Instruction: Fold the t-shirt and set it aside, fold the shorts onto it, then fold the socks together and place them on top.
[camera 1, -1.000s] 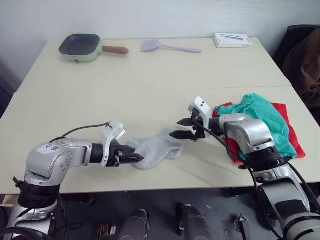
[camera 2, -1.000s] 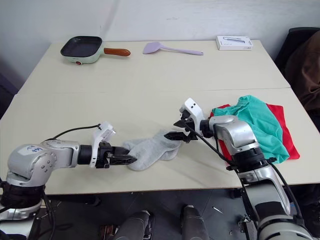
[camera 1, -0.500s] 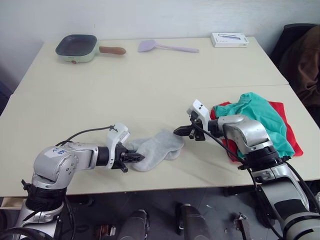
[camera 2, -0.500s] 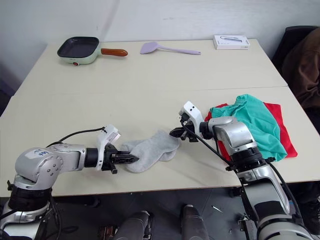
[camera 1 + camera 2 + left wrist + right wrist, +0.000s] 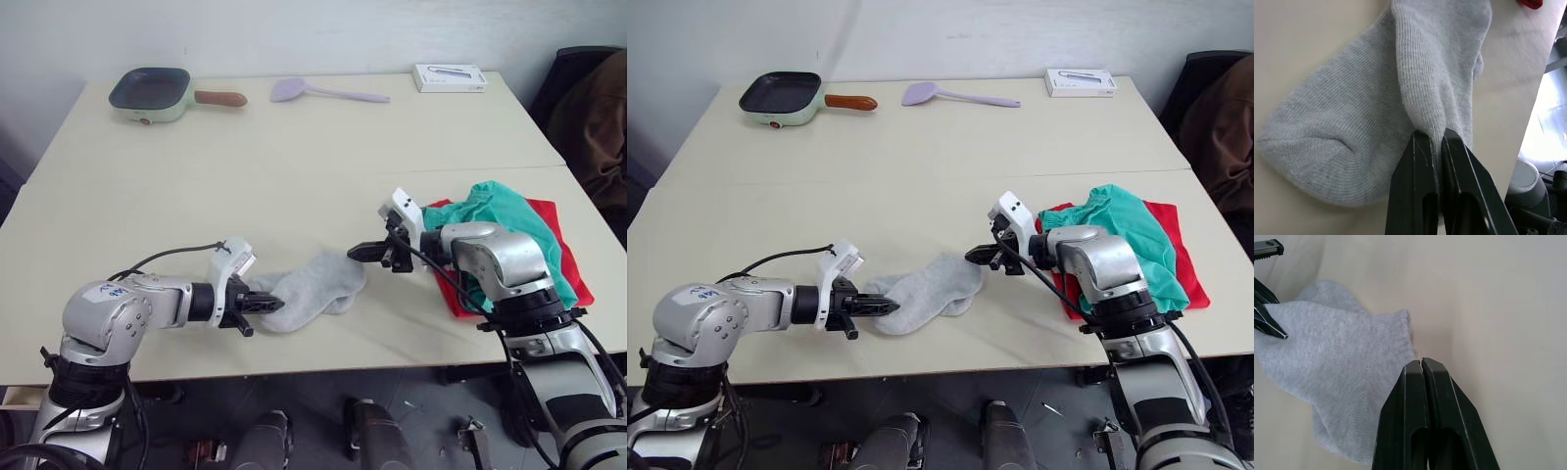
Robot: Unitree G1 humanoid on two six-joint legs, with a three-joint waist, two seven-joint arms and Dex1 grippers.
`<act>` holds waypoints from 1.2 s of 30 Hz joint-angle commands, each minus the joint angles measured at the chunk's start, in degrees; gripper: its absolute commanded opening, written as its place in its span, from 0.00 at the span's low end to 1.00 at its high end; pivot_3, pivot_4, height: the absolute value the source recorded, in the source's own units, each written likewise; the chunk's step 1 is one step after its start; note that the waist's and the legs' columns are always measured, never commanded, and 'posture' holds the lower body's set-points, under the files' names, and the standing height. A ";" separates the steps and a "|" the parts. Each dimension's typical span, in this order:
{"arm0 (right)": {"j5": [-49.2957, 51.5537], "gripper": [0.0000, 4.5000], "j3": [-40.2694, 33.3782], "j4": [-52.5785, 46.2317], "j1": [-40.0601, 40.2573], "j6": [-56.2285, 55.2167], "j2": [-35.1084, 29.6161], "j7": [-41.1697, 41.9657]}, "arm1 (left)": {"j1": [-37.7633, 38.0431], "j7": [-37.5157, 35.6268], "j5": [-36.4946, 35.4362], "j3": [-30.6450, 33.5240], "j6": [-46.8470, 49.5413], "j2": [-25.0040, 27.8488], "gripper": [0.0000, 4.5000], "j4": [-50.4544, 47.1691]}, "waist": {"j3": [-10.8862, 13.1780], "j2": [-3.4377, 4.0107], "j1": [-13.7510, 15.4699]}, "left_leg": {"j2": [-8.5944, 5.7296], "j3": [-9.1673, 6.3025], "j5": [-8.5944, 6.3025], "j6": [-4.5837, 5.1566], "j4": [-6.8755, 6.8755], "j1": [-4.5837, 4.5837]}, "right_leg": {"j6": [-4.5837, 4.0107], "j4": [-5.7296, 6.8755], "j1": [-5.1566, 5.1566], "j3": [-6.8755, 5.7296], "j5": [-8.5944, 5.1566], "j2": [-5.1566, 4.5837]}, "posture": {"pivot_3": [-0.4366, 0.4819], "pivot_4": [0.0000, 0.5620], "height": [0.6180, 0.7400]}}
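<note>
The light-grey socks (image 5: 313, 289) lie stacked near the table's front edge, between my two grippers. My left gripper (image 5: 277, 305) is shut on a pinched fold of sock (image 5: 1435, 107) at the toe end. At the opposite cuff edge my right gripper (image 5: 355, 252) is shut, its tips (image 5: 1421, 362) against the cuff, with no cloth visible between the fingers. Just behind my right arm, the teal shorts (image 5: 509, 220) lie bunched on top of the red t-shirt (image 5: 554, 213) at the right of the table.
Along the far edge sit a green pan with a brown handle (image 5: 152, 93), a lilac spatula (image 5: 313, 92) and a white box (image 5: 451, 76). A dark chair draped in brown cloth (image 5: 598, 108) stands off the table's right side.
Both grippers went from open to shut. The left closed on the socks' toe end. The right closed at the cuff and shifted slightly right.
</note>
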 commanded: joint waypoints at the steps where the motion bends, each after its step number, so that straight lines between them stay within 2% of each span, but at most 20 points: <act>1: 3.31 0.00 -3.48 -5.96 0.77 3.59 -1.49 -0.49 | -2.55 -3.52 -2.91 2.85 0.73 4.40 0.00 -1.05 | 0.00 0.00 -0.05 | 0.01 0.00 0.00 0.00 0.00 0.00 | 0.00 0.01 0.00 0.00 0.00 0.00 | 0.48 0.27 1.00; 3: 4.61 0.00 -4.52 -9.09 2.00 5.80 -2.09 -1.19 | -3.71 -7.15 -3.21 1.46 -0.06 8.97 0.00 0.45 | 0.00 0.00 -0.07 | 0.02 0.00 0.00 -0.01 -0.02 0.01 | 0.00 0.01 -0.01 0.00 0.00 0.01 | 0.48 0.27 1.00; 6: 6.63 0.00 -6.45 -14.03 4.59 9.14 -2.35 -3.37 | -4.82 -15.37 -1.13 -4.05 -5.46 17.08 0.00 3.16 | 0.00 0.00 -0.02 | 0.01 0.00 -0.01 -0.02 -0.08 0.02 | -0.01 -0.01 -0.01 0.02 -0.01 0.00 | 0.48 0.27 1.00; 9: 8.55 0.00 -8.35 -18.52 7.47 11.84 -2.18 -6.02 | -8.06 -21.18 1.12 -9.01 -9.96 20.05 0.00 8.35 | 0.00 0.01 0.22 | -0.01 0.00 -0.01 -0.01 -0.08 0.02 | -0.02 -0.09 -0.01 0.01 -0.01 -0.02 | 0.48 0.27 1.00; 13: 11.28 0.00 -10.94 -24.36 11.64 15.25 -1.11 -10.50 | -15.07 -28.30 5.90 -16.67 -15.79 19.23 0.00 17.35 | 0.00 0.00 0.38 | -0.04 -0.01 -0.01 0.04 -0.06 -0.02 | -0.01 -0.23 0.02 -0.01 -0.01 -0.05 | 0.48 0.27 1.00; 16: 13.22 0.00 -12.95 -29.63 15.63 17.03 1.26 -14.80 | -21.63 -32.88 12.58 -22.86 -23.43 15.76 0.00 27.68 | 0.00 0.00 0.38 | -0.03 -0.01 -0.01 0.05 -0.07 -0.03 | -0.01 -0.09 0.01 -0.03 0.00 -0.03 | 0.48 0.27 1.00; 21: 14.34 0.00 -13.67 -34.07 20.11 17.59 3.42 -19.65 | -26.13 -38.02 18.66 -27.41 -28.71 12.03 0.00 36.42 | 0.00 0.00 -0.16 | -0.04 0.09 -0.02 0.08 -0.07 -0.07 | 0.00 -0.02 -0.06 0.01 0.00 0.00 | 0.48 0.27 1.00; 30: 12.97 0.00 -12.44 -33.08 21.90 12.52 3.68 -22.92 | -26.39 -40.15 24.19 -27.19 -31.95 8.40 0.00 41.73 | 0.00 0.00 0.13 | -0.04 0.11 -0.01 0.13 0.01 -0.08 | 0.01 0.04 -0.08 0.04 0.00 -0.01 | 0.48 0.27 1.00; 36: 12.92 0.00 -11.76 -30.16 19.60 10.93 2.69 -21.97 | -24.40 -40.10 24.14 -25.31 -30.36 8.89 0.00 39.23 | 0.00 0.00 0.01 | -0.03 0.11 -0.01 0.14 0.00 -0.08 | 0.01 0.04 -0.08 0.04 0.01 0.00 | 0.48 0.27 1.00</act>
